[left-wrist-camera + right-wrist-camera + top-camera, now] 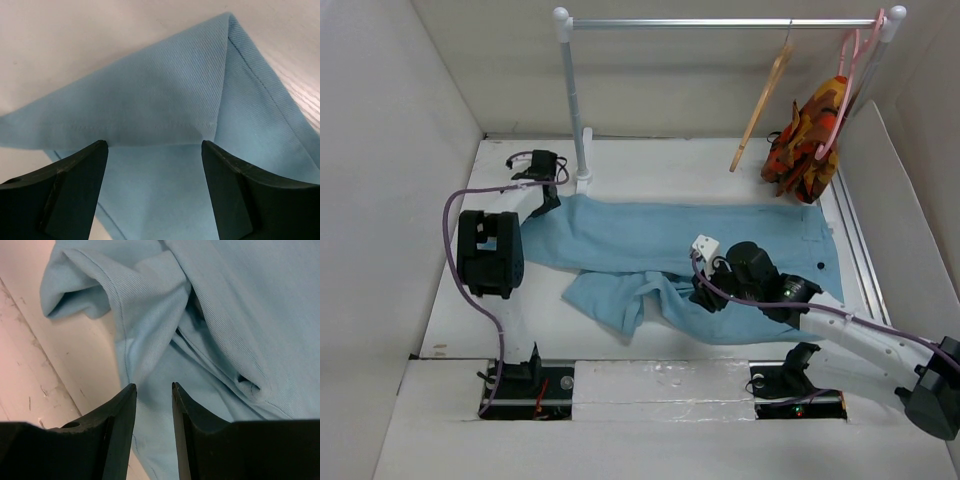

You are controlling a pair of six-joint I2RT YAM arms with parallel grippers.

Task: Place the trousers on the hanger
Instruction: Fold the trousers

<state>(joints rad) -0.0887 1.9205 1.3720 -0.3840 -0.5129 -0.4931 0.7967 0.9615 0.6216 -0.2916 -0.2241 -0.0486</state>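
Trousers of light blue soft cloth (650, 240) lie spread flat over the middle of the white table (450, 310). The waistband, with its small dark button (819, 266), is toward the right edge and the legs run toward the left edge. One leg is bunched and folded back toward the near edge.

The slim light tan wooden clothes hanger (760, 110) hangs by its thin hook from the metal rail (720, 22) along the far edge. It is well apart from the trousers and carries nothing. Just beside it, toward the far right corner, a pink plastic hanger (848, 90) holds an orange, red and yellow patterned garment (808, 135).

The left gripper (542, 172) (154, 145) sits near the far left of the table beside the foot of the rail's white post (582, 180), above a hemmed corner of a trouser leg. Its jaws stand wide apart with nothing clasped between them.

The right gripper (705, 292) (154, 386) hangs over the rumpled folds of the near leg. Its jaws are parted by a narrow gap and have released the cloth, which shows below them. Whether the tips touch the fabric cannot be told.
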